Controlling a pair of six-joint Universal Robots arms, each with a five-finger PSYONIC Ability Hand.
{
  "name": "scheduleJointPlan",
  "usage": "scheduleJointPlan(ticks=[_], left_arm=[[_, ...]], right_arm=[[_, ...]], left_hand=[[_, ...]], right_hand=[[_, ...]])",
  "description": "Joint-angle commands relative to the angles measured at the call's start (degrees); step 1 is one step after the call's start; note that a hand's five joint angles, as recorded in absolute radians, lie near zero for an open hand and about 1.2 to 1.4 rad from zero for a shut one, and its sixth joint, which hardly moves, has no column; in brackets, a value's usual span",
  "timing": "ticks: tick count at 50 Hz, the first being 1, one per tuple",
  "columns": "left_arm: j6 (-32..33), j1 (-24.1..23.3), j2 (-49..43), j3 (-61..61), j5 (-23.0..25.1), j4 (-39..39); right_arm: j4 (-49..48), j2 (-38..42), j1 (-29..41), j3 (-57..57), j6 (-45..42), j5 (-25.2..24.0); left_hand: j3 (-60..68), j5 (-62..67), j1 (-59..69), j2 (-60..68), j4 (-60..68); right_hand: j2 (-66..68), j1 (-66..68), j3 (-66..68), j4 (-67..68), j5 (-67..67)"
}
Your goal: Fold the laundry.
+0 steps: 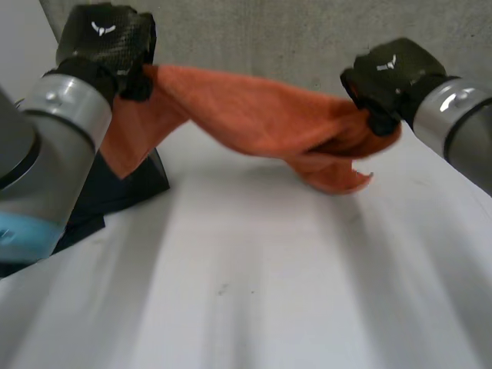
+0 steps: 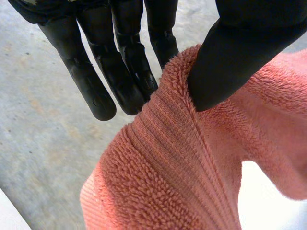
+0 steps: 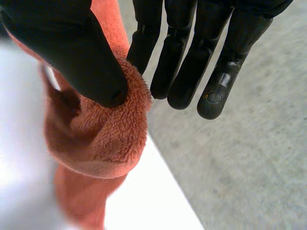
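- The bench (image 1: 246, 307) is smooth and white; its near part shows only as soft streaks.
- The left arm (image 1: 46, 146), a grey tube with a bright metal ring, is cut off at the edge. It covers part of a dark angular shape (image 1: 134, 188) on the bench; I cannot tell what that is.
- The towel (image 1: 254, 115) is orange looped terry. It hangs in the air between both hands over the far part of the bench, sagging at mid-span.
- One loose corner droops below the right side; whether it touches the bench is unclear.
- The left robot hand (image 1: 108, 46) pinches the towel's flat ribbed hem between its thumb (image 2: 230, 62) and straight fingers (image 2: 124, 72).
- The right robot hand (image 1: 388, 77) grips a bunched fold: its thumb (image 3: 72, 48) presses the pile against the nearest finger, the rest straight beside the cloth.
- Behind stands a rough grey wall (image 1: 269, 38).
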Motion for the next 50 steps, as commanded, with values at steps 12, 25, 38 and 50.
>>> scheduleJointPlan(ticks=[12, 25, 38, 50], left_arm=[[-3.6, -2.4, -3.2, -4.6, -0.6, -8.2], [-3.7, 0.8, -24.6, 0.3, -8.1, -1.7], [-3.1, 0.7, -19.1, -4.0, -9.4, 0.9], [-2.2, 0.6, -3.5, -24.3, -8.5, 0.4]], right_arm=[[-2.2, 3.2, -1.9, -0.5, 0.7, -4.9], [-19.2, 22.1, 0.8, -2.6, 6.8, -3.5], [-28.2, 21.0, 1.4, -1.7, 7.7, 7.2], [-8.7, 5.9, 0.6, 15.3, 6.3, 1.8]], left_hand=[[11.9, 14.7, 15.4, 11.5, 11.3], [11.9, 14.7, 15.4, 11.5, 11.3], [-55.0, -52.3, -51.5, -55.4, -55.6], [-41.5, -38.8, -38.1, -42.0, -42.1]], right_hand=[[12.9, 24.4, 12.8, 12.1, 13.6], [12.9, 24.4, 12.8, 12.1, 13.6], [-57.1, -45.6, -57.2, -57.9, -56.4], [-57.1, -45.6, -57.2, -57.9, -56.4]])
